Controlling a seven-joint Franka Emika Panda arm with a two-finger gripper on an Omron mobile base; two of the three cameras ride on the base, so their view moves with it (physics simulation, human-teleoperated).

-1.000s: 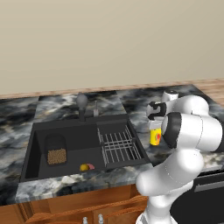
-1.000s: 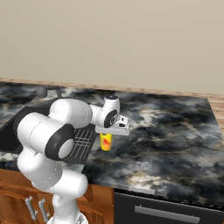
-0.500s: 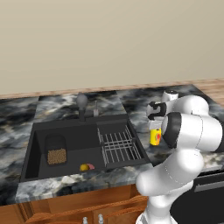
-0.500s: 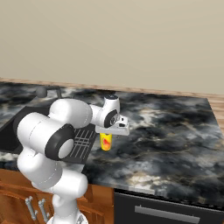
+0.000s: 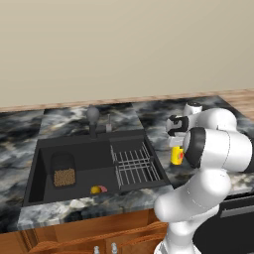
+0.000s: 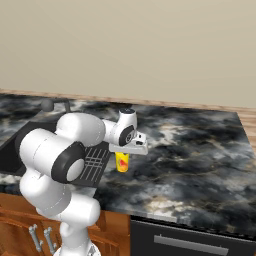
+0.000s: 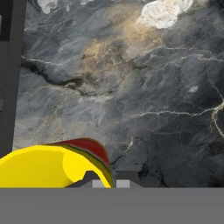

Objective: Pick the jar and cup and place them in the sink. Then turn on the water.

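Note:
The yellow cup (image 5: pixel 176 155) with its red mark stands upright on the dark marbled counter, just right of the sink (image 5: pixel 89 158). My gripper (image 5: pixel 176 145) comes down on it from above and is shut on its rim. In the hand view one fingertip sits inside the cup (image 7: pixel 48 168) and the other outside, with the gripper (image 7: pixel 107 183) pinching the wall. The right base view shows the cup (image 6: pixel 121 162) below the gripper (image 6: pixel 122 153). The brown speckled jar (image 5: pixel 64 176) stands in the left part of the basin. No water stream shows.
A grey wire rack (image 5: pixel 134 166) spans the sink's right part, beside the cup. A tiny yellow-and-pink blob (image 5: pixel 97 189) lies on the basin floor. The faucet (image 5: pixel 93 117) rises behind the sink. Open marbled counter (image 6: pixel 200 150) stretches to the right.
The fingers have closed onto the cup's rim. The cup has shifted and turned slightly; the arm and the jar stay where they were.

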